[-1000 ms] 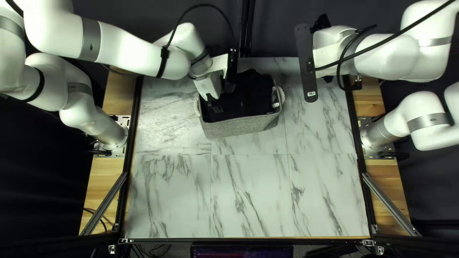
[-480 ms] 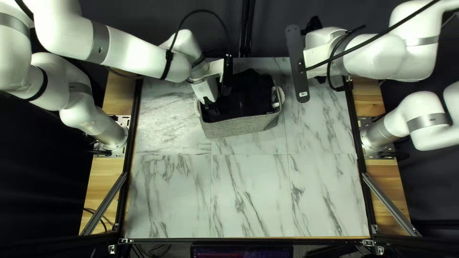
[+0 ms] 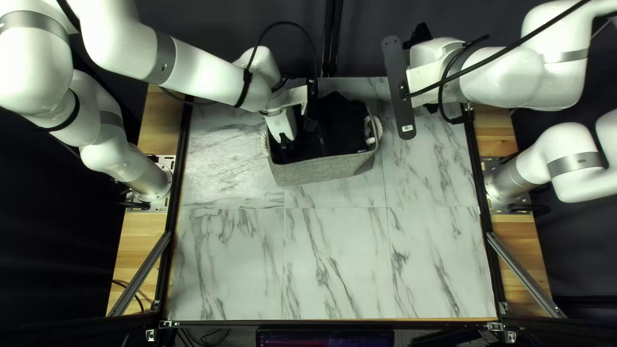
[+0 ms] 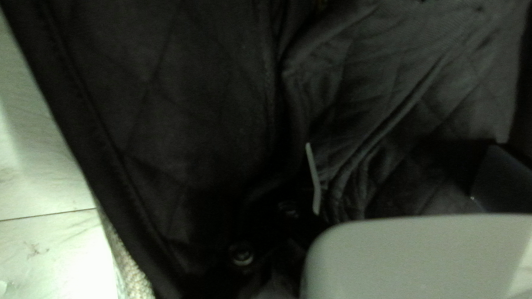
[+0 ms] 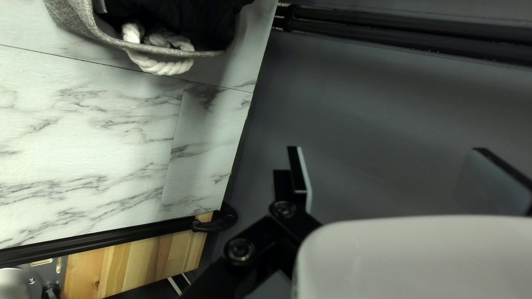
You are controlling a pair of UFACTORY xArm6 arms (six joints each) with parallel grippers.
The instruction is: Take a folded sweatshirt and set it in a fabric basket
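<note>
Sweatshirt (image 4: pixel 138 105) ahead of left fingers (image 3: pixel 284 137)

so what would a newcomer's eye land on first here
Probably the gray basket near the table's far edge, holding dark cloth and showing a white rope handle. Then the big white left arm, reaching across with the left gripper at the cloth.

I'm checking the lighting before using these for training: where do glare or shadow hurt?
Top left view: pale sheen on the tabletop left of the basket; left wrist view: deep shadow blends the left pincer into the dark cloth; right wrist view: soft shading on the tabletop near the rope handle.
</note>
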